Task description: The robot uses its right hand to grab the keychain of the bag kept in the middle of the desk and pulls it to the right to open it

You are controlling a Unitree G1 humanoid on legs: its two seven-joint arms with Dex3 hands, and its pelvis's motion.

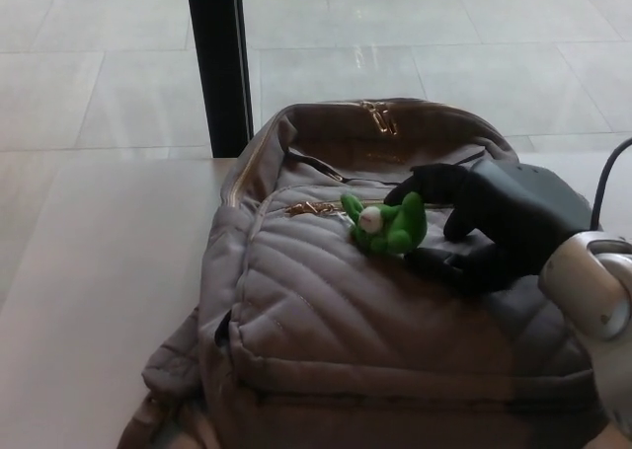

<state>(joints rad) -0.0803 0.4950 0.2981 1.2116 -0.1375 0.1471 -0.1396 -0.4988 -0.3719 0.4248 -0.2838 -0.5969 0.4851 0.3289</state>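
The grey quilted bag (375, 311) lies mid-surface (99, 291), front pocket up. Over its upper right sits the right hand (484, 227), thumb and fingers closing around the green plush keychain (387, 224), which rests on the pocket at the end of the gold zipper (311, 208).

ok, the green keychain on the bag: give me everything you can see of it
The green keychain is a small soft-looking plush figure, bright green with a white patch on its upper left and stubby limbs. It lies tilted on the quilted front panel of the grey bag, just right of the gold zipper pull it seems to hang from. The right robot hand sits against its right side, one finger arching above it and another below; whether the grip has actually closed cannot be told.
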